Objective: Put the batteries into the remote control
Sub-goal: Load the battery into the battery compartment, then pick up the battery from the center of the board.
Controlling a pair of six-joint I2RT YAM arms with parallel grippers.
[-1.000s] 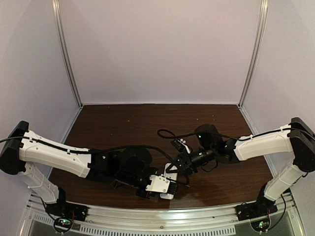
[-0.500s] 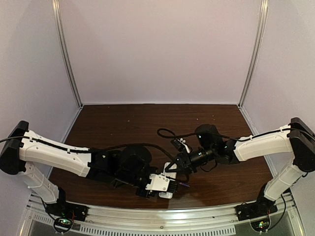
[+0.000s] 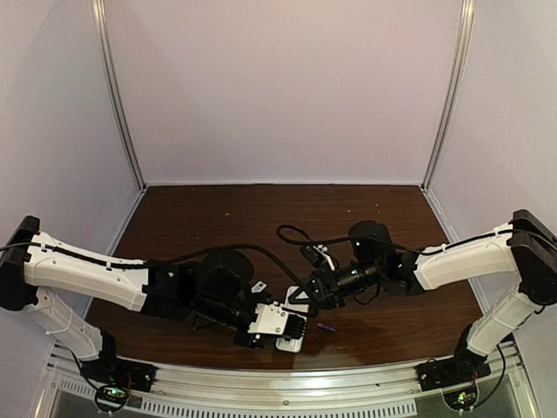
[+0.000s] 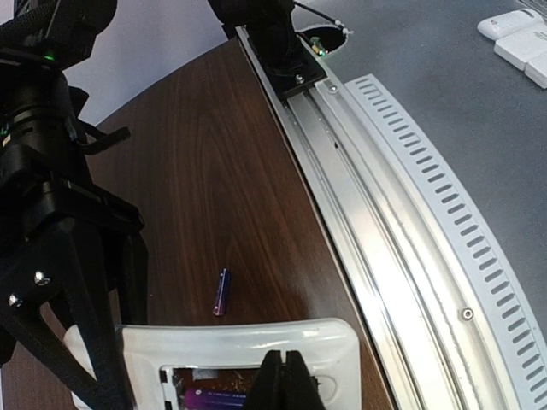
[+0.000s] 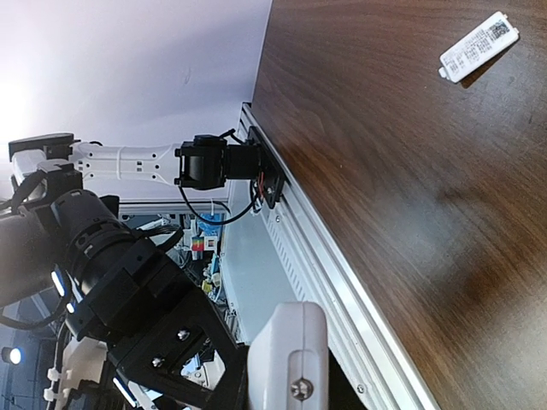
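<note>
The right pincer (image 3: 304, 298) grips the remote control (image 4: 256, 340) by its end. The left pincer (image 4: 286, 377) is pinched tight over it. 1 battery (image 4: 215, 400) sits inside; the other battery (image 4: 222, 291) lies beside it on the table (image 4: 214, 171).

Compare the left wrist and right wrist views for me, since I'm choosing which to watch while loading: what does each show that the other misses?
Only the left wrist view shows the remote control with its compartment open, a seated battery inside, a loose battery on the table and the shut left claw. Only the right wrist view shows the white cover piece. Both show the dark table and its metal rail.
</note>
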